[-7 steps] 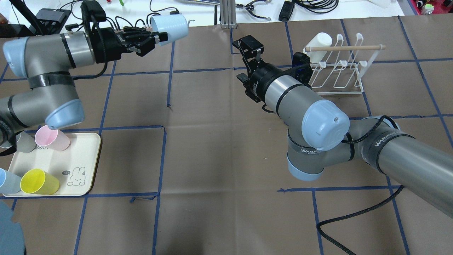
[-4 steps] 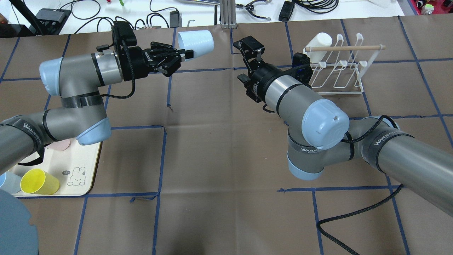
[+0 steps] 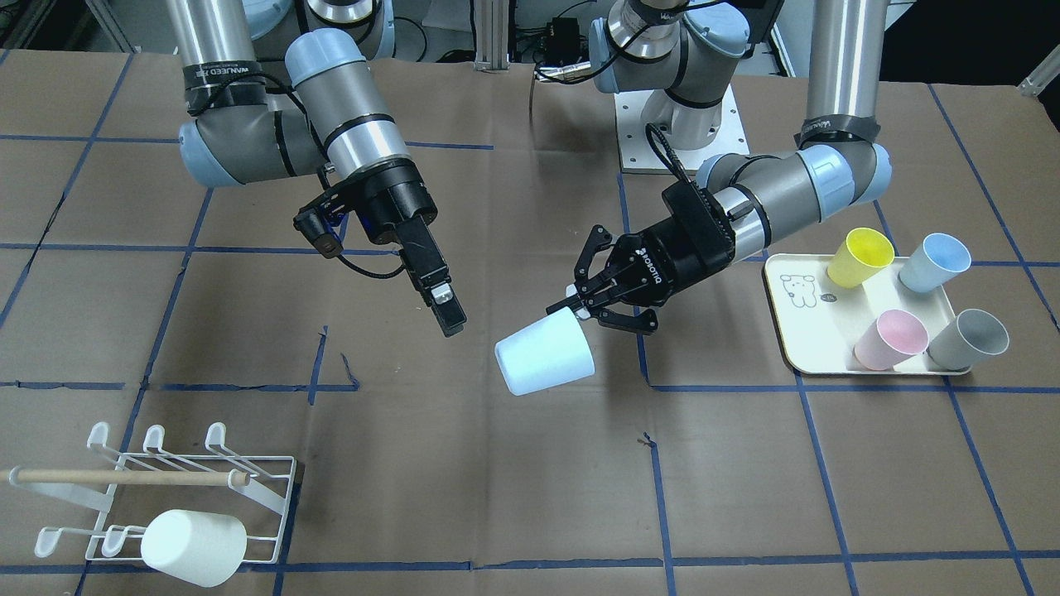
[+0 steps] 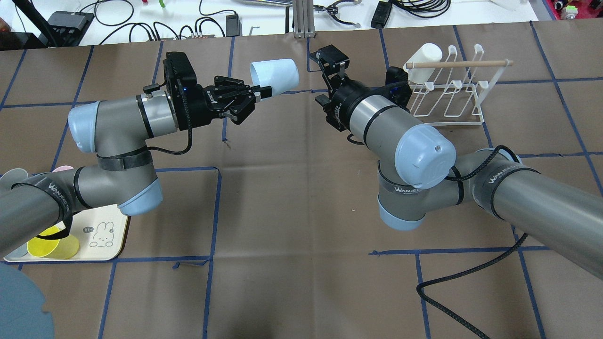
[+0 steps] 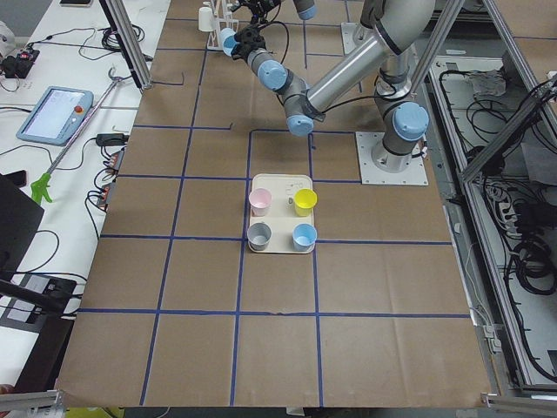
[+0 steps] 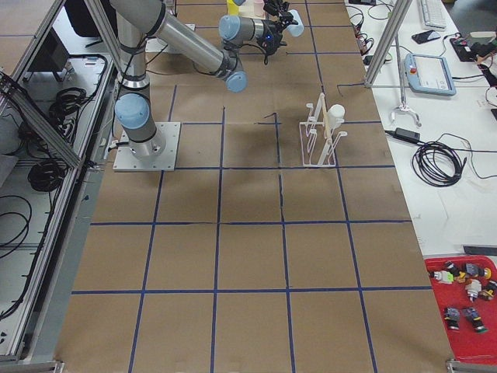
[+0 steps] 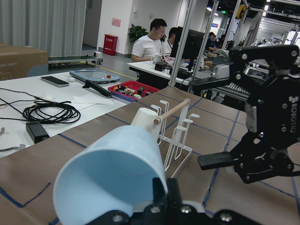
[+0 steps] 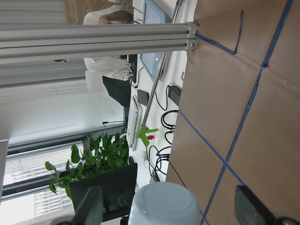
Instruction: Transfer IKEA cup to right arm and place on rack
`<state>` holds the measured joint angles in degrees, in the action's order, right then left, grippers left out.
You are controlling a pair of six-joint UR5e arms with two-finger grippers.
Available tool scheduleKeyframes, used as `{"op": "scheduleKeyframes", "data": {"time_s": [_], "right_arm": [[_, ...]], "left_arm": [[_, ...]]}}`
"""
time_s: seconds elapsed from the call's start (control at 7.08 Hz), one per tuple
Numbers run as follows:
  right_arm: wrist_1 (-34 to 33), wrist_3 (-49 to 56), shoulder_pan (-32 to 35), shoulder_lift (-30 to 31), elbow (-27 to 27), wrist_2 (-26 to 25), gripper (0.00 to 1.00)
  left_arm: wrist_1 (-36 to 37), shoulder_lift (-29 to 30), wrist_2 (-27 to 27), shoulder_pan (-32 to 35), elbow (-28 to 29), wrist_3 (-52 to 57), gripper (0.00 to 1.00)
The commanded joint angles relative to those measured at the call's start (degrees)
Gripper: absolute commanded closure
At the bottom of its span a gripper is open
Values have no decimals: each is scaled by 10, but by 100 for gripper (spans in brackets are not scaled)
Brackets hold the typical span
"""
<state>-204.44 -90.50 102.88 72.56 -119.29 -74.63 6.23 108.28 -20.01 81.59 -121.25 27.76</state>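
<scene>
The left gripper (image 3: 590,308) has its claw fingers pinched shut on the rim of the pale blue IKEA cup (image 3: 542,356), which hangs on its side in the air over the middle of the table, close to the far edge. Its closed base points at the right gripper (image 3: 445,308). That gripper's two flat fingers are spread wide with nothing in them. In its own wrist view the cup's base sits ahead of the gap between them, near but not touching.

We judge the hand-over is in its approach. Next, the two arms must close the gap until the cup's body lies between the right fingers. The right gripper then has to clamp before the left lets go.

The rack (image 4: 447,101) stands near the far edge toward the right end, with one white cup (image 4: 426,54) on a prong. Off toward the left end, the cream tray (image 3: 807,331) holds four more cups.
</scene>
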Motion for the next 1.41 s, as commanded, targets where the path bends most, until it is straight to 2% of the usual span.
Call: {"op": "scheduleKeyframes", "data": {"time_s": [0.0,0.28,1.27], "right_arm": [[-1,0,3,-18,19,-2,0],[3,-2,6,-20,22,-1,0],[2,-6,37,-54,62,-7,1]], "left_arm": [[130,28,-2,8,1,-117,96],[201,53,-1,9,3,-170,95],[202,51,-2,9,3,-176,93]]}}
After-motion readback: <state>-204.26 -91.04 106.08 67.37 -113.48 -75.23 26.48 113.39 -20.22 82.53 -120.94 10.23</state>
